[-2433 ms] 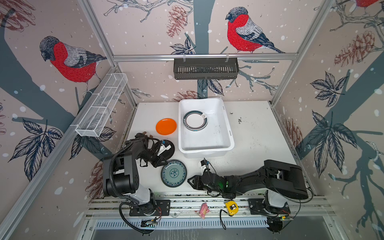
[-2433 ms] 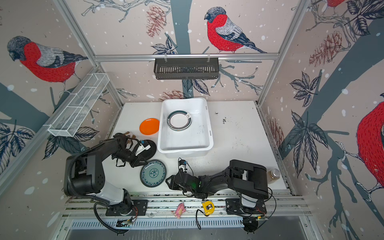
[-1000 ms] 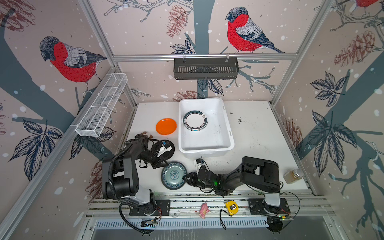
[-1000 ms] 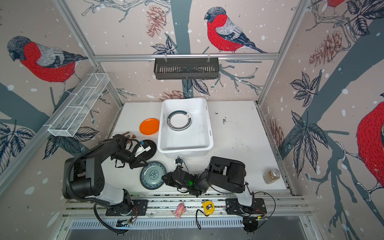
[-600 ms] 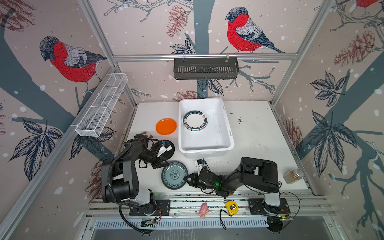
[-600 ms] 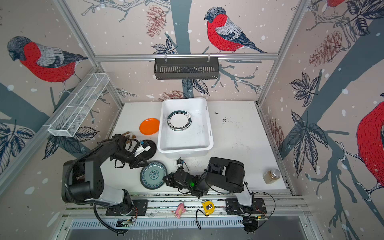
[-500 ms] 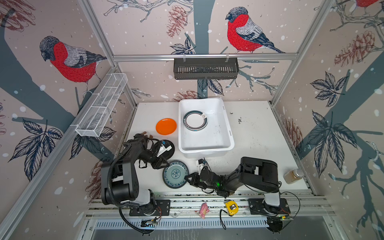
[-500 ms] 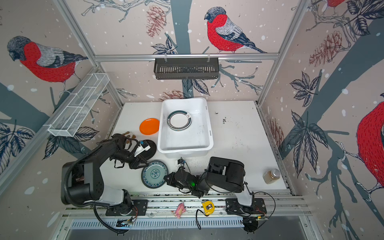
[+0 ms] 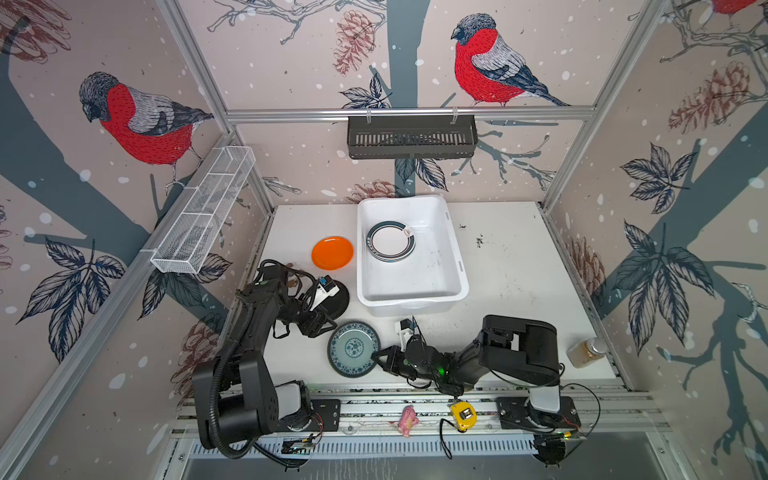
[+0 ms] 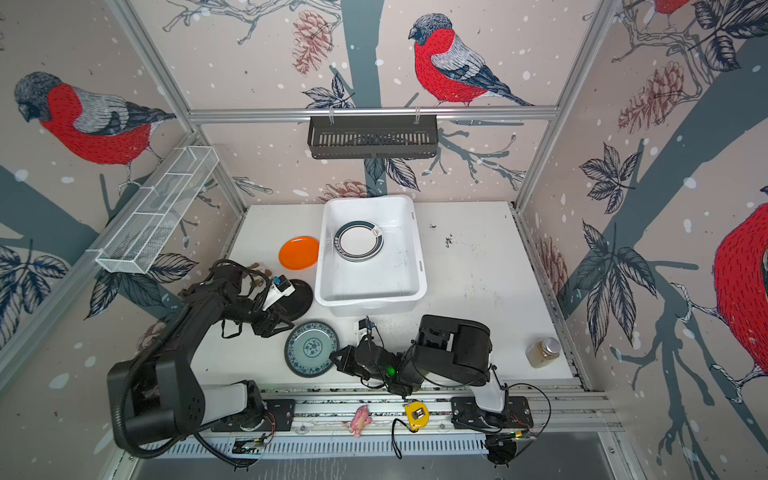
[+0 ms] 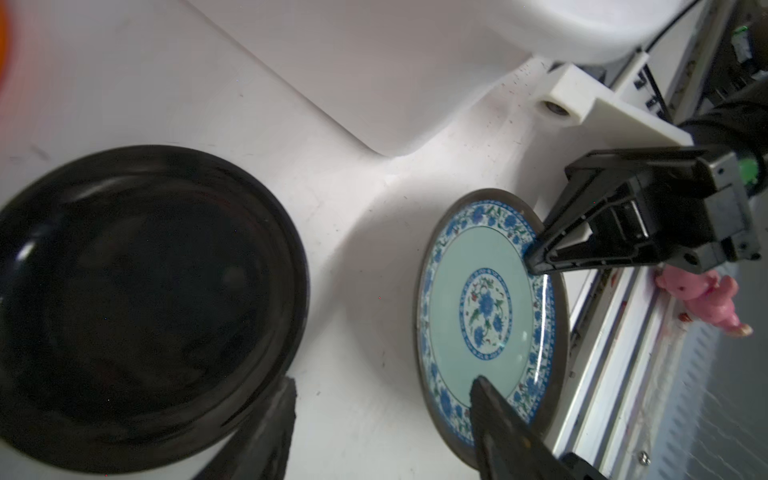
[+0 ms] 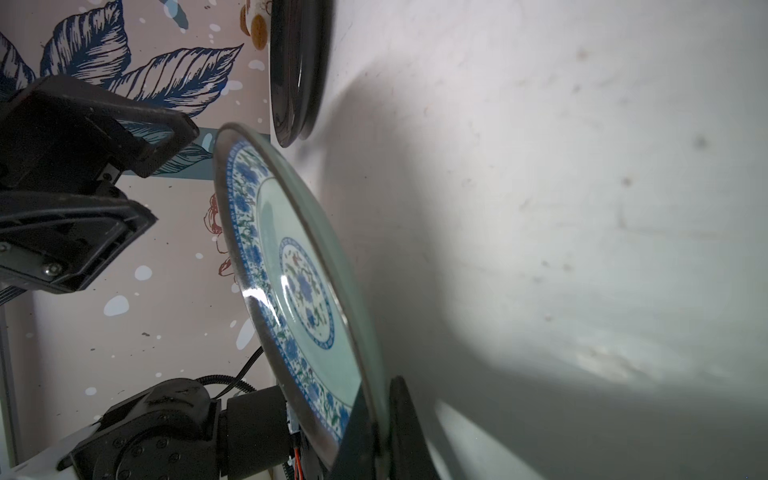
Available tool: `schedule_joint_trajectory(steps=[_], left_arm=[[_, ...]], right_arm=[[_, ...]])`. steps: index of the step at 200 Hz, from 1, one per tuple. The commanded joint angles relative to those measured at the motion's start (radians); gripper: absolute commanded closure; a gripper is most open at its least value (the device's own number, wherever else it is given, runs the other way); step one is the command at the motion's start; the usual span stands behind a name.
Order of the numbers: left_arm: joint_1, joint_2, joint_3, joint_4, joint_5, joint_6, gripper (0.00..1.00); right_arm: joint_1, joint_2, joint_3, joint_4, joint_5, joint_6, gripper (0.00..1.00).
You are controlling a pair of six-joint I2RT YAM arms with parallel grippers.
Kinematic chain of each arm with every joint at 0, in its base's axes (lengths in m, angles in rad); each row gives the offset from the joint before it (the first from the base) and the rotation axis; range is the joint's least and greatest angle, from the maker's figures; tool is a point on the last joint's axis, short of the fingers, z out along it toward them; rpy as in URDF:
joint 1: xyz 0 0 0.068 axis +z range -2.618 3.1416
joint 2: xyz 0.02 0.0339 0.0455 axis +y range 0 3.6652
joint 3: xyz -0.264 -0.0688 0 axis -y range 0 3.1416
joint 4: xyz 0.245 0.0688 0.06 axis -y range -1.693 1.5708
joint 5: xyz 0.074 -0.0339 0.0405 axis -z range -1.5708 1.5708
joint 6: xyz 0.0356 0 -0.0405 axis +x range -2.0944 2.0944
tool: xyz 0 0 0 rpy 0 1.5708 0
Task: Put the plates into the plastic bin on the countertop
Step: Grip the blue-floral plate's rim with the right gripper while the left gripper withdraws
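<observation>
Teal plate (image 12: 299,282), rim in right pincer (image 12: 380,415), clearest from right wrist

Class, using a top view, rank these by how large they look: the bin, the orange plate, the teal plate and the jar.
1. bin
2. teal plate, nearer the camera, so its lead over the next is unsure
3. orange plate
4. jar

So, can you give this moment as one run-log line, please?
right gripper: shut on teal plate rim | left gripper: open, holds nothing | plastic bin: white banded plate inside | orange plate, black plate: on countertop
</observation>
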Motion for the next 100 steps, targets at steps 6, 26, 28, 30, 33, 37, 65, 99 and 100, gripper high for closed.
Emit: schedule_joint_trajectory(steps=[6,26,28,30,33,37,65,99,100], left_arm=[[0.005,-0.032,0.032,0.053,-0.018,-0.096,0.31],[0.005,-0.051,0.058,0.068,-0.028,-0.155,0.31],[0.005,-0.053,0.062,0.069,-0.03,-0.16,0.31],[0.005,-0.056,0.064,0.071,-0.031,-0.165,0.31],[0.005,-0.059,0.07,0.07,-0.031,-0.17,0.31],[0.006,-0.06,0.075,0.07,-0.031,-0.177,0.31],[0.005,-0.081,0.134,0.066,-0.035,-0.241,0.3],[0.005,-0.118,0.179,0.119,-0.058,-0.374,0.3],[0.005,-0.119,0.18,0.123,-0.059,-0.381,0.29]], right_arm=[[0.002,0.011,-0.017,0.134,-0.011,0.029,0.96],[0.004,0.008,-0.023,0.137,-0.01,0.027,0.96],[0.004,0.008,-0.023,0.135,-0.01,0.027,0.96],[0.004,0.006,-0.023,0.134,-0.01,0.026,0.96],[0.004,0.004,-0.023,0.129,-0.01,0.025,0.96],[0.006,0.0,-0.023,0.123,-0.009,0.023,0.96],[0.006,-0.03,-0.021,0.068,-0.012,0.005,0.97],[0.013,-0.064,-0.011,-0.01,-0.012,-0.021,0.97],[0.013,-0.067,-0.011,-0.012,-0.012,-0.023,0.96]])
